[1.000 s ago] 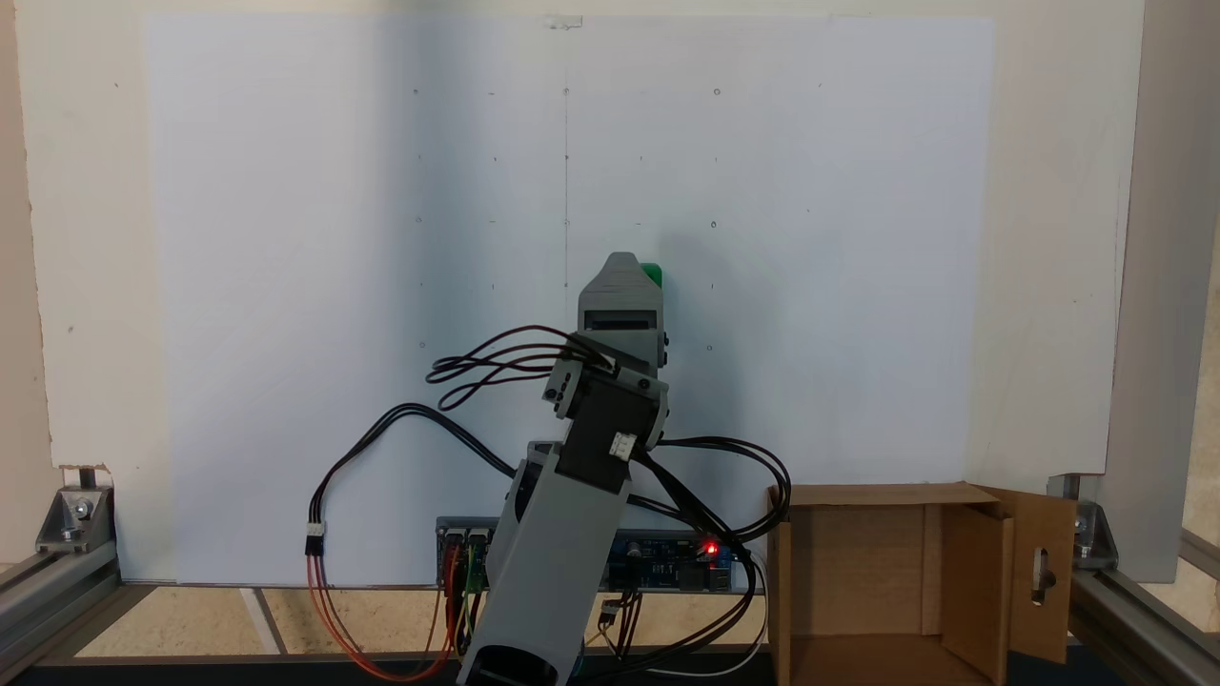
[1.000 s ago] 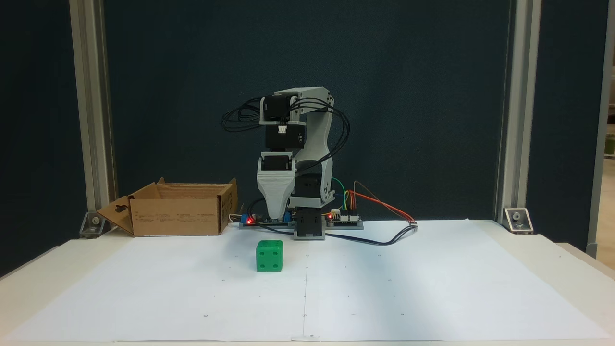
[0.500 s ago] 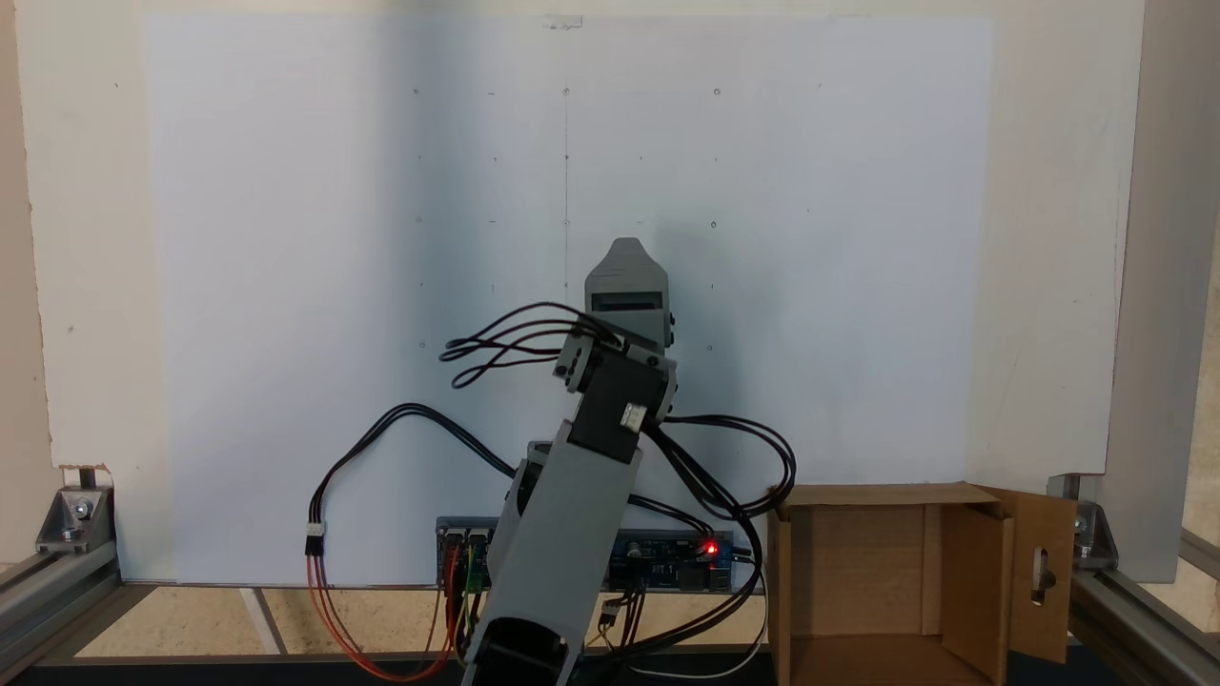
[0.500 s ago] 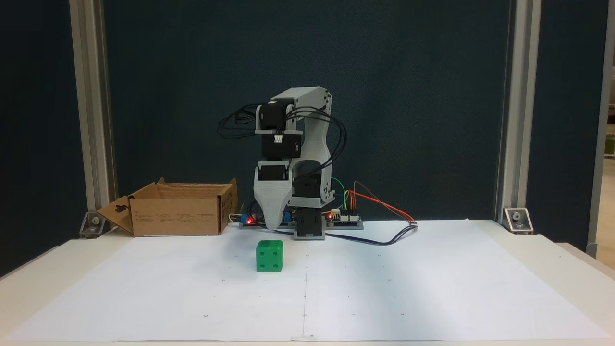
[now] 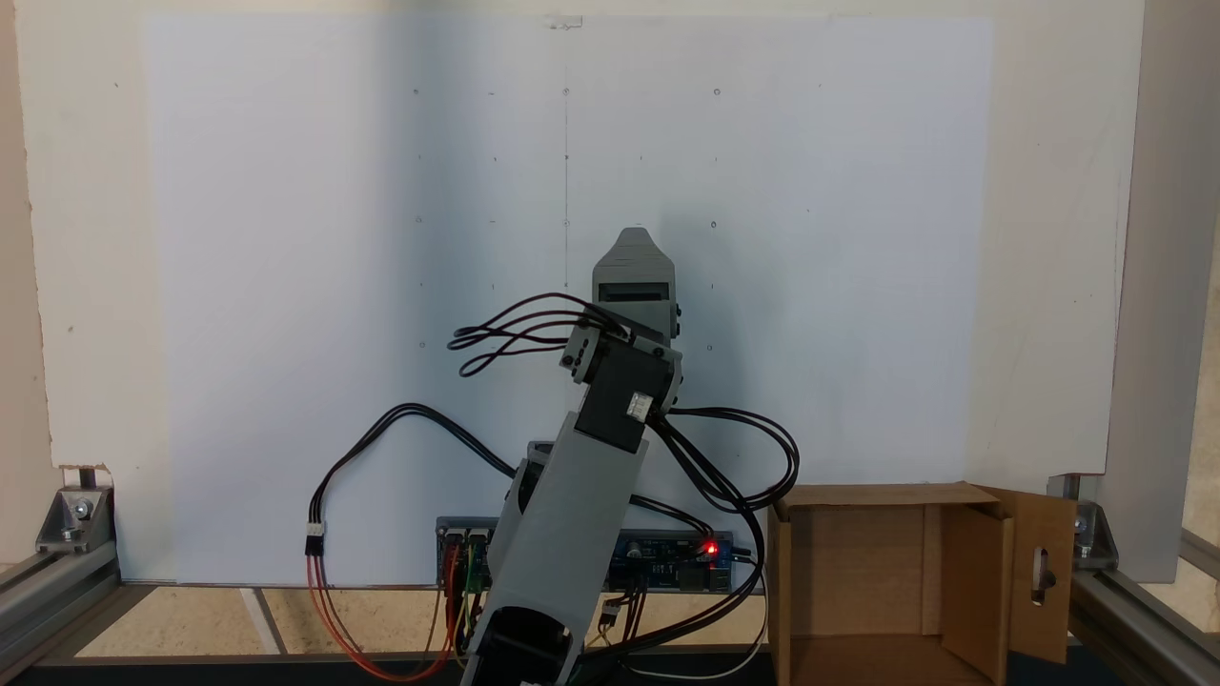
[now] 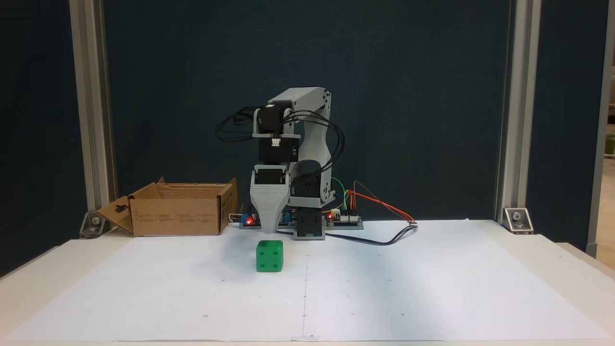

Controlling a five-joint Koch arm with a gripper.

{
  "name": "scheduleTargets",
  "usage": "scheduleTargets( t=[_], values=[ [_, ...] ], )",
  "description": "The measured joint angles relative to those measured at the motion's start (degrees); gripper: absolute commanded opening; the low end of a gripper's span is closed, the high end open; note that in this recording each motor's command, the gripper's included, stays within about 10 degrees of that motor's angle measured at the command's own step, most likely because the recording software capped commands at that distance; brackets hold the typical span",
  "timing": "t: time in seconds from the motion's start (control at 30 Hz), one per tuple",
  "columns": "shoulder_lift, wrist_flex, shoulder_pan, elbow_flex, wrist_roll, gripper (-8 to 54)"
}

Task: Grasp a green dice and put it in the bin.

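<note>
The green dice (image 6: 269, 256) rests on the white paper, left of the sheet's centre line. My gripper (image 6: 269, 230) points straight down just above and behind it, not touching. Only a single grey wedge tip shows, so the jaws' spacing is unreadable. In a fixed view from behind the arm, the gripper (image 5: 634, 233) head covers the dice. The bin (image 6: 178, 221) is a brown cardboard box at the table's back left, with its slotted flap folded out. From behind, the bin (image 5: 877, 494) lies at the lower right, open side showing.
A control board (image 5: 667, 562) with a red light sits at the arm's base, with black and coloured cables (image 6: 384, 238) looping around it. Aluminium frame posts (image 6: 91, 120) stand at the table's corners. White paper (image 6: 408, 288) covers the table.
The gripper head has swung over the dice and dropped a little toward it. From behind, the green corner that peeked out beside the head is now covered.
</note>
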State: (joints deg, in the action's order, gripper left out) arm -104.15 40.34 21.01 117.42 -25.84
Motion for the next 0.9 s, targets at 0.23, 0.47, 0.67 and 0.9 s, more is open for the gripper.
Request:
scheduleTargets(
  t=[0.23, 0.47, 0.67, 0.9],
  values=[
    [0.00, -0.70, 0.00, 0.35, 0.09, 44.9],
    [3.43, -0.88, 0.00, 0.35, 0.09, 44.4],
    [4.57, -3.60, 1.14, 1.14, 0.09, 42.6],
    [5.10, -8.00, 1.05, 5.10, 0.09, 42.3]
  ],
)
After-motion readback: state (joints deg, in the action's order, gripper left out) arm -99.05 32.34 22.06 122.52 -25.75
